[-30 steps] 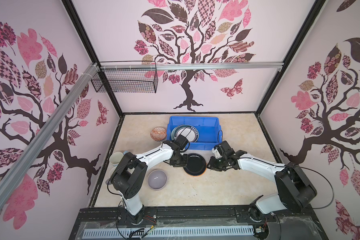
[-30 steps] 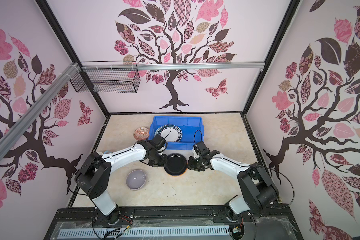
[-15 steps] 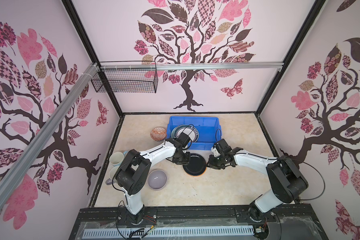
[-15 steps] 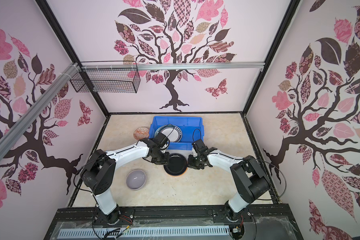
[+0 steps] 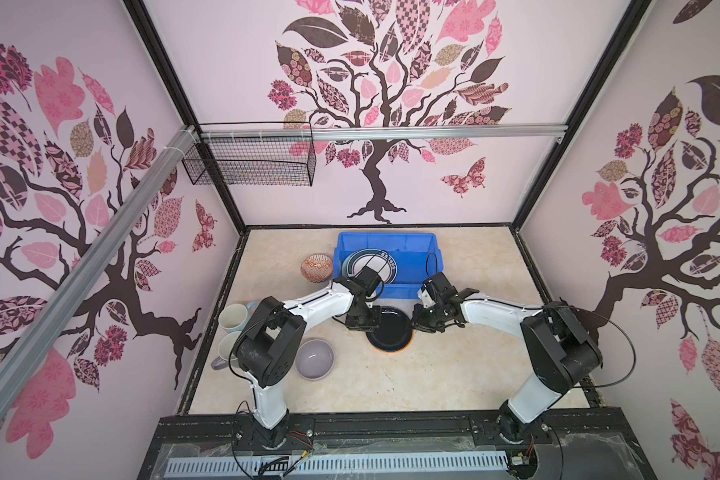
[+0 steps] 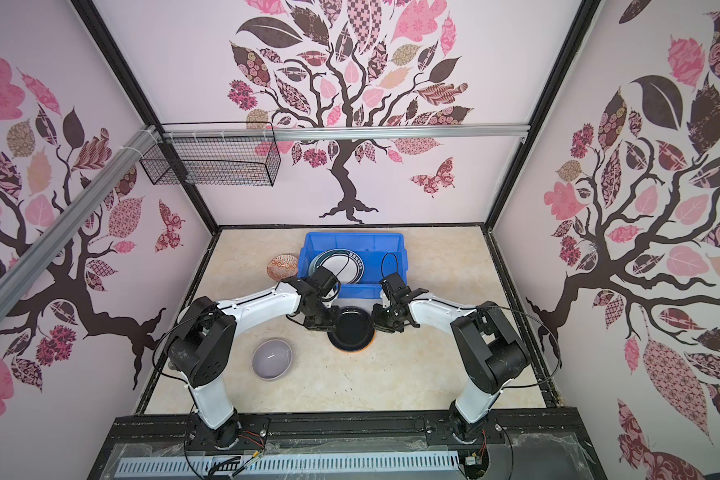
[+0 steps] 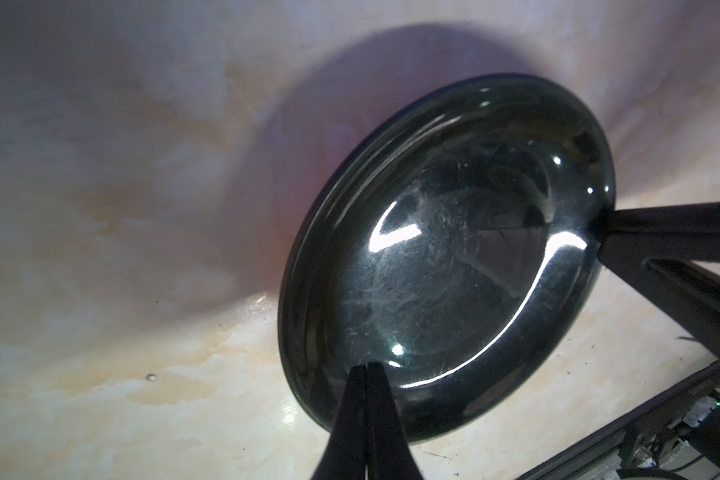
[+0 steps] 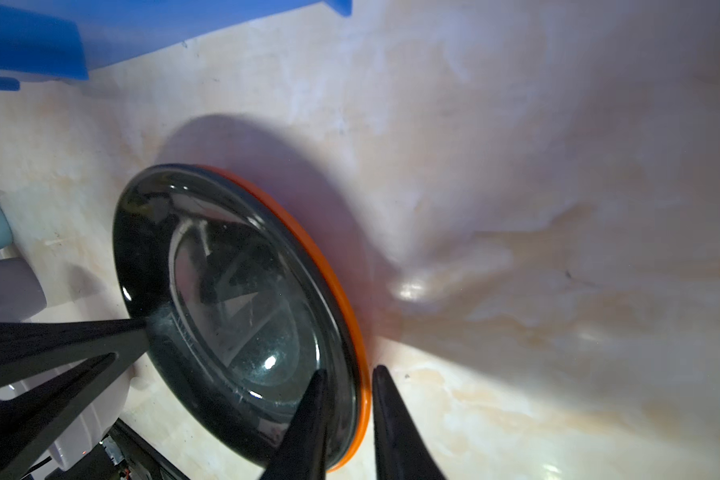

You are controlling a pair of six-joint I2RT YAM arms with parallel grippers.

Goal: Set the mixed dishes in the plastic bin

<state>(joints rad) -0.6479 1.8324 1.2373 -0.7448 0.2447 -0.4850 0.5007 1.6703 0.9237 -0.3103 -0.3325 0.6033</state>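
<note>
Left pincer (image 5: pixel 363 322) together at the left rim of the black plate (image 5: pixel 391 334), right pincer (image 5: pixel 418 322) at its right rim, same in both top views. Plate sits on the bench (image 5: pixel 454 374), just near of the blue bin (image 5: pixel 387 236).

Left wrist: left pincer (image 7: pixel 366 368) pressed together on top of the rim, clamping nothing.

Right wrist: right pincer (image 8: pixel 350 370) apart, astride the orange edge, not yet pinching.

Risk: a one-sided grip on the glossy rim, so the plate could slip, tilt or hit the bin wall.
</note>
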